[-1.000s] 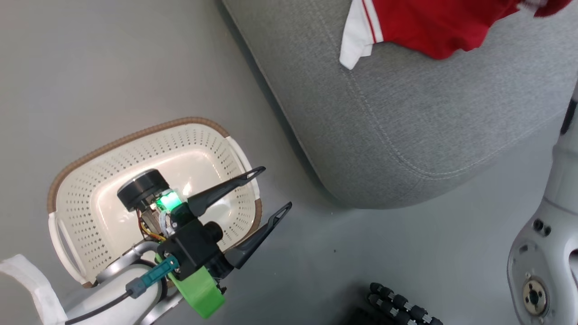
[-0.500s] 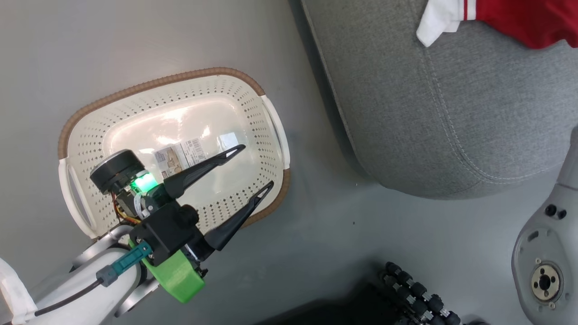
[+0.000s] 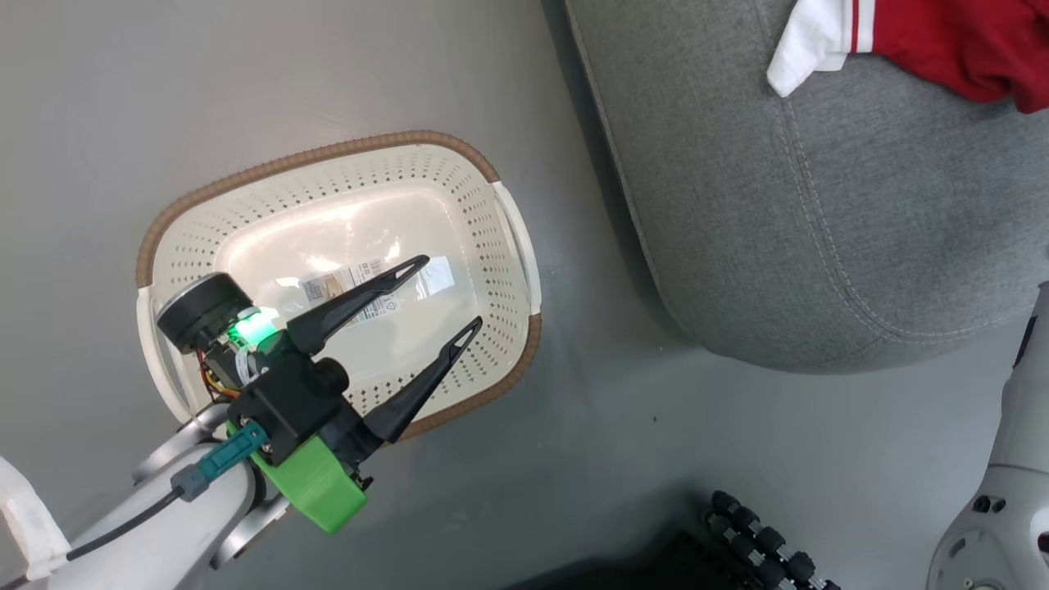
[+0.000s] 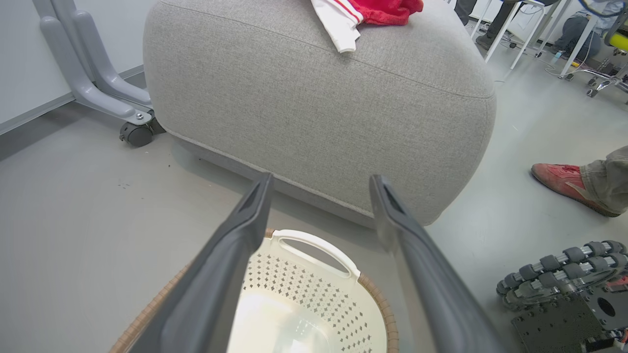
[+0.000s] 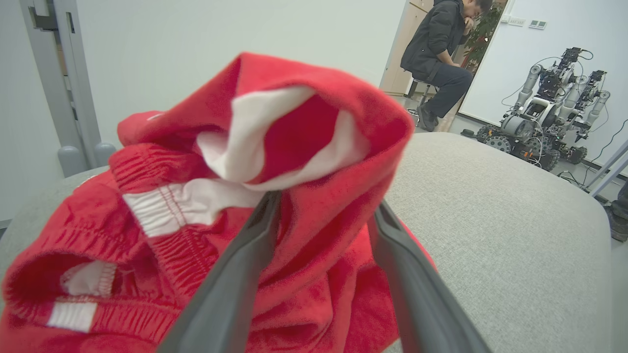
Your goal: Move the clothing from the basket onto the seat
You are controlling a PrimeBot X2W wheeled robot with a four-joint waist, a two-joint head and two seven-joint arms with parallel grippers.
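Observation:
The cream basket (image 3: 328,152) stands on the floor with nothing in it, and a paper label (image 3: 352,287) shows on its base. My left gripper (image 3: 452,291) hangs open over its inside; in the left wrist view the fingers (image 4: 321,179) frame the far handle (image 4: 314,245). Red clothing (image 3: 959,41) with white trim lies on the grey seat (image 3: 778,205), at the top right of the head view. In the right wrist view my right gripper (image 5: 326,201) stands open, with a bunched fold of the red clothing (image 5: 294,147) between its fingers, on the seat (image 5: 490,220).
The basket sits close to the seat's left side. My wheeled base (image 3: 762,541) is at the bottom. A person's foot in a red shoe (image 4: 559,179) stands on the floor to the right. A grey caster stand (image 4: 98,83) is behind the seat. A seated person (image 5: 441,44) and another robot (image 5: 549,117) are far off.
The head view has shifted, so basket and seat sit further right in it and the label now shows. My left gripper stays open, its tips now over the basket's base instead of past its handle.

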